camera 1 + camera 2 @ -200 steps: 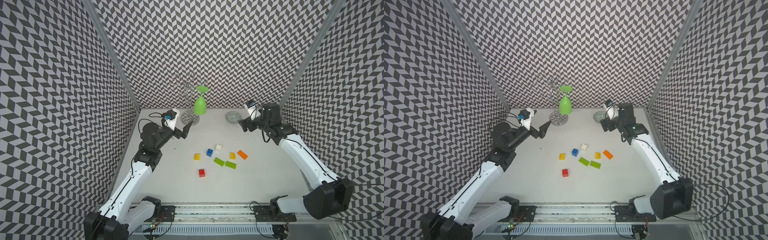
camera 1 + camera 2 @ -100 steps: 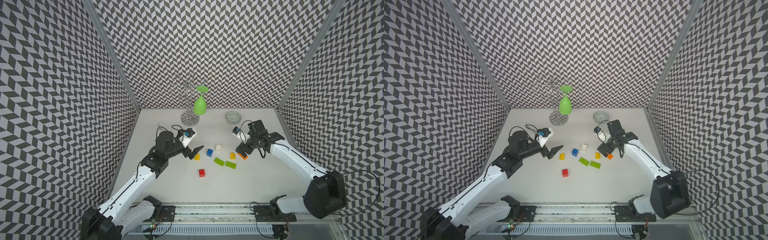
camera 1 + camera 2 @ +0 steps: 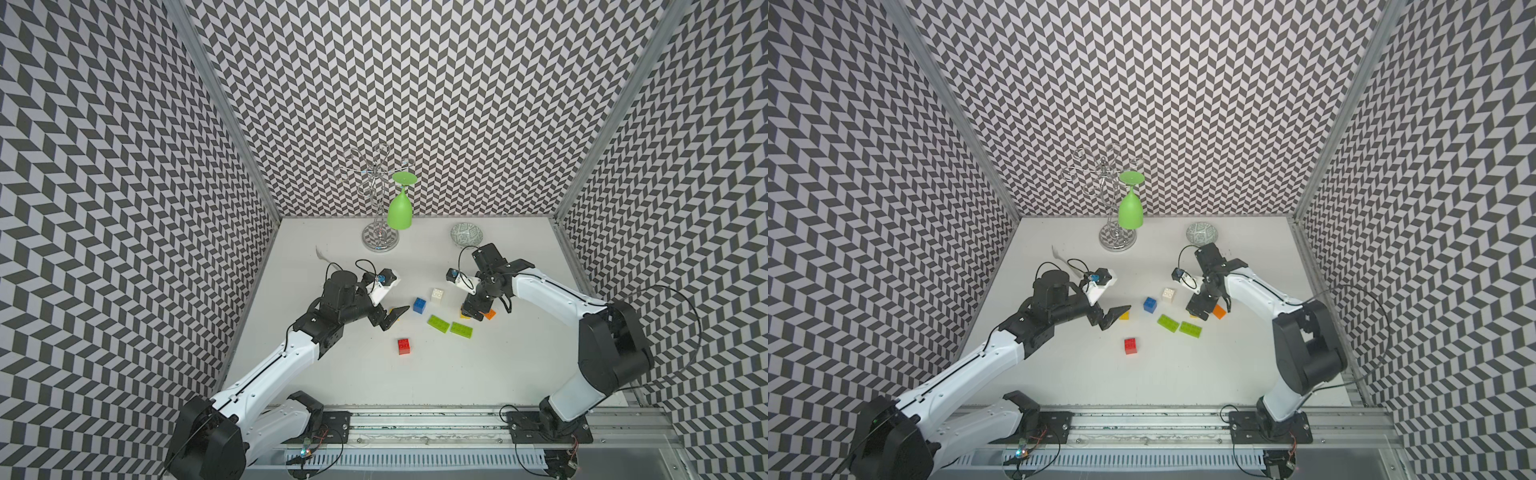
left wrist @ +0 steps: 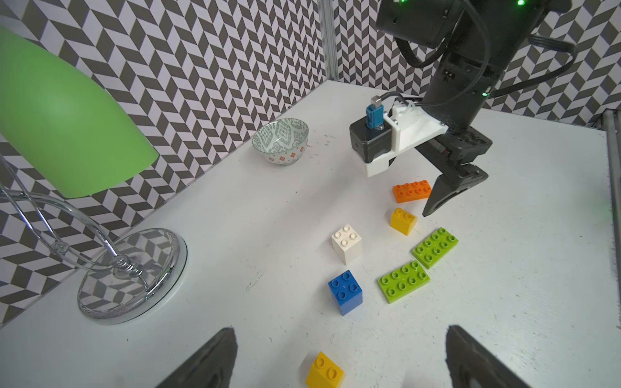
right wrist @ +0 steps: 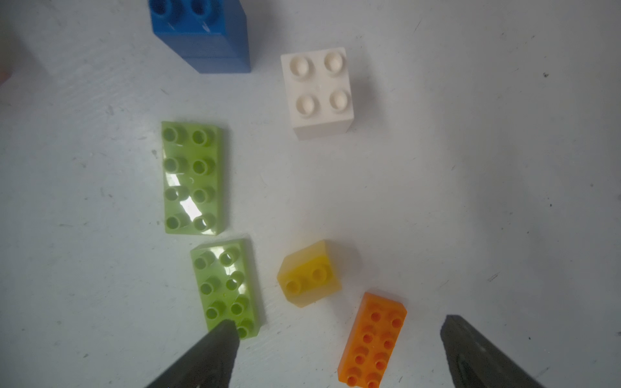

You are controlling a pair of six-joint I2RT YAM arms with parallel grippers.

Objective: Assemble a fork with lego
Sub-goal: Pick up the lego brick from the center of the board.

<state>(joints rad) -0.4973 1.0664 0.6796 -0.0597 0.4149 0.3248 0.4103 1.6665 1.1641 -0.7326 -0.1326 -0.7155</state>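
Nearest the rail, a red brick [image 3: 403, 346]: tall two-by-two, alone, unmoved over the last second. Just beyond, the left tool [image 4: 340, 329], down and forward from its raised spot beside the rack [image 3: 380, 243] a second ago; spread wide, pinching nothing, poised over a yellow brick [image 4: 324, 371]. About level with it across the counter [image 3: 519, 374], the right tool [image 5: 338, 320], likewise brought down from near the bowl [image 3: 467, 235]; spread wide too, empty, straddling an orange brick [image 5: 373, 339], one fingertip [image 5: 218, 342] over the corner of a lime plate [image 5: 228, 289]; cannot tell whether touching. Means approach over and first picks about to begin, probably yellow on the left and orange on the right. No fork yet: all eight lego [image 3: 1150, 304] loose mid-counter, none joined, none shifted. Hard glossy plastic throughout, round studs on top, crisp edges; easy to pinch by flat sides, apt to skid on the smooth, faintly scuffed white counter. Lime plates thin, flat, two-by-four, a second lime plate [image 5: 193, 178] just beside the first, glare on both. A second yellow brick [image 5: 309, 273] small, one face sloped, two studs, slightly translucent. Orange low, two-by-four. Further on, a blue brick [image 3: 419, 305] and a white brick [image 3: 437, 294], cubes, four studs each. At the back, a patterned ceramic bowl, then a chrome wire rack with a green plastic glass [image 3: 400, 212] hung upside down.
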